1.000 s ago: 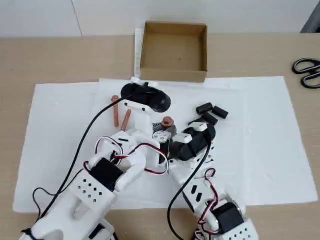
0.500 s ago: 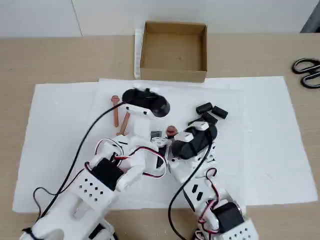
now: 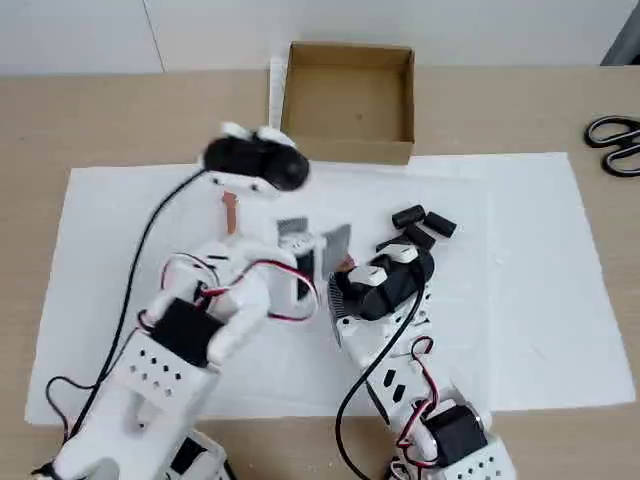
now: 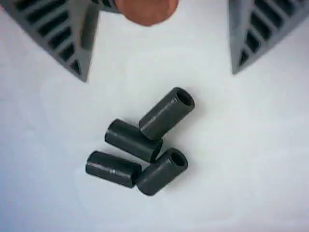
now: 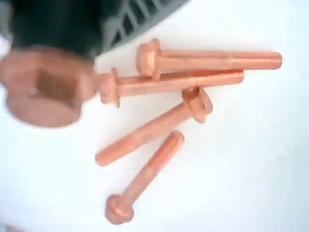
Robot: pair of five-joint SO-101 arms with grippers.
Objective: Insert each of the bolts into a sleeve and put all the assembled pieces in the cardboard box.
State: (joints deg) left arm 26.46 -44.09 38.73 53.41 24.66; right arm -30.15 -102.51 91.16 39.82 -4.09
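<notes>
Several black sleeves lie in a loose cluster on the white sheet, right of the arms in the high view. My left gripper is open above the sheet with nothing between its grey fingers. My right gripper is shut on a black sleeve with a copper bolt in it; the bolt's hex head faces the right wrist camera and shows between the left fingers. Several loose copper bolts lie on the sheet, mostly hidden under the left arm in the high view.
The open cardboard box stands empty at the sheet's far edge. Black scissors lie on the wooden table at the far right. The white sheet has free room on its right and left sides.
My left gripper has let go of the bolt, opened, and drawn back to the left and up. The right gripper has kept the sleeve, with the bolt now in it.
</notes>
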